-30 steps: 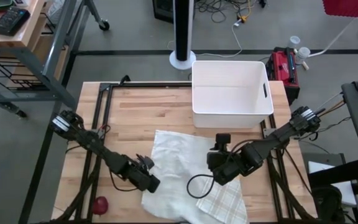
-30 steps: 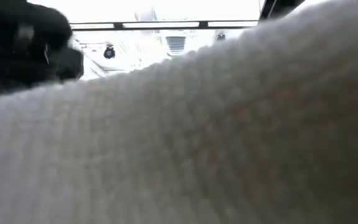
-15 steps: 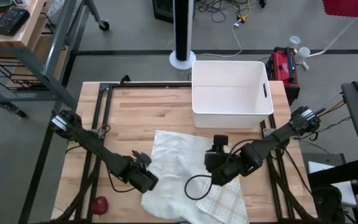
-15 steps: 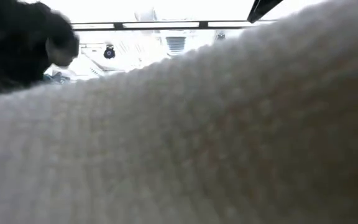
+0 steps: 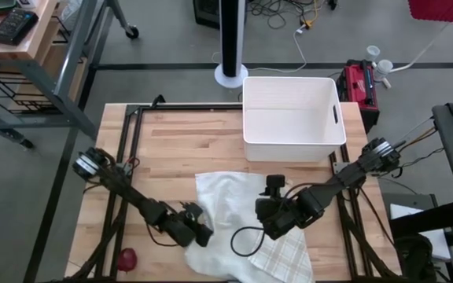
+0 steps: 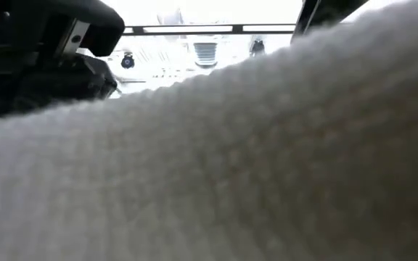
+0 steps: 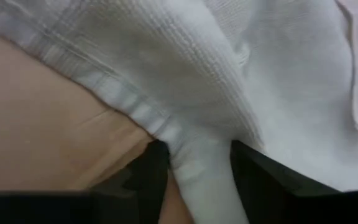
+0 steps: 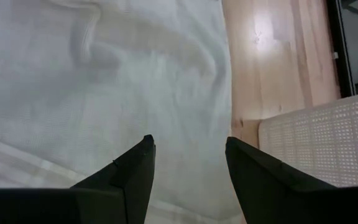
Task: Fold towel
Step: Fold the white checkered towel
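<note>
High view: the towel (image 5: 238,216) lies rumpled on the table (image 5: 171,141), both arms on it. Left wrist view: the left gripper (image 7: 197,165) is open astride the hem. Right wrist view: the right gripper (image 8: 188,162), spread, hovers over cloth. Next, I'd guess: carry that edge across.

White waffle-weave towel (image 5: 234,206), checked corner

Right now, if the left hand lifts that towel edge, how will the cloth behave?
Probably floppy: the towel lies rumpled with soft wrinkles, so it should drape and sag. Likely light, as a thin bunched edge sits between the left hand's fingers. Its ribbed weave looks grippy, not slippery, though the rest may drag across the table.
</note>
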Controlling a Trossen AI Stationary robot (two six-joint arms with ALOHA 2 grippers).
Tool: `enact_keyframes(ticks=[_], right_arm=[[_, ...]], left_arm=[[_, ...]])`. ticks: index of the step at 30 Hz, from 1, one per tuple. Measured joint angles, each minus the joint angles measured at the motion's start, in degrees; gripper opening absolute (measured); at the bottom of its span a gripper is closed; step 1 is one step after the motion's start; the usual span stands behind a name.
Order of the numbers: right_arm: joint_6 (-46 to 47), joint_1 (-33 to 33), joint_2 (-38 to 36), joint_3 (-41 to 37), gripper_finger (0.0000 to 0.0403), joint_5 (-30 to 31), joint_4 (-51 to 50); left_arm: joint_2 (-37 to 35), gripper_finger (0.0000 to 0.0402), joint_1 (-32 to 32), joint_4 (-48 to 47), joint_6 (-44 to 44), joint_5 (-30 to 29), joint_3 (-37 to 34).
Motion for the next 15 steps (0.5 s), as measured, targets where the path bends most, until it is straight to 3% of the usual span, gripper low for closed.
enact_keyframes(ticks=[4, 8, 11, 15], right_arm=[[0.01, 0.02, 0.19, -0.04, 0.019, 0.02, 0.09], [-0.06, 0.0, 0.19, -0.11, 0.0189, 0.02, 0.42], [-2.23, -0.09, 0.19, -0.4, 0.0185, 0.06, 2.18], [-12.1, -1.93, 0.19, -0.66, 0.0176, -0.62, 10.97]], left_arm=[[1.17, 0.0108, -0.46, -6.92, 0.54, -1.28, 3.16], [0.81, 0.0016, -2.11, -17.73, 12.58, -7.17, 9.43], [-0.12, 0.0015, -2.1, -30.01, 18.99, -9.17, 18.36], [1.03, 0.0002, -2.33, -50.66, 22.25, -11.26, 29.49]])
